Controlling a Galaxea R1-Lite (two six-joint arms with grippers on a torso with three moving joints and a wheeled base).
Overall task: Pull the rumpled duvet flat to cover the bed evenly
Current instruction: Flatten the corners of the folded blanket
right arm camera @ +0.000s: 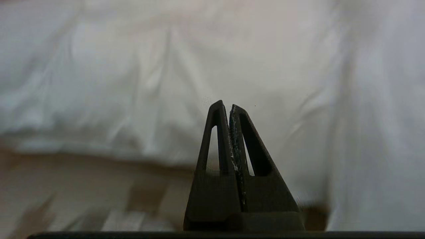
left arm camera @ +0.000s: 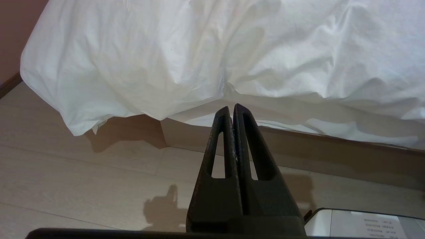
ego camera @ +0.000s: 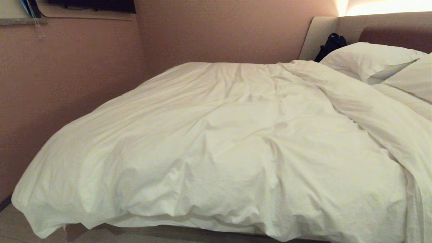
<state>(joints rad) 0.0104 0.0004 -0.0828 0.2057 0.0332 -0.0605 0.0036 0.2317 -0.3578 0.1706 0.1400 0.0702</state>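
Duvet edge ahead of 2 closed grippers

Duvet [ego camera: 216,145] is seen heaped in creases over the bed [left arm camera: 298,139], its near hem spilling past the platform base toward the floor [left arm camera: 83,179], lower at the left corner than along the rest of the edge. 2 pillows [ego camera: 371,60] are propped at the headboard [ego camera: 388,27] on the right, so the long axis of the bed runs across the head view from left to right. A thick fold is bunched toward the pillows, and a black bag [ego camera: 332,44] is wedged beside the headboard.

Neither arm is caught in the head view. The left gripper [left arm camera: 231,108] is held low over the floor, pressed fully together with nothing between its tips, pointed at the drooping hem just ahead. The right gripper [right arm camera: 224,106] is likewise clamped together and empty, aimed at the duvet's hanging side, which fills its view. By appearance the right gripper is judged nearer the cloth; both would need to be parted before any hem could be pinched.
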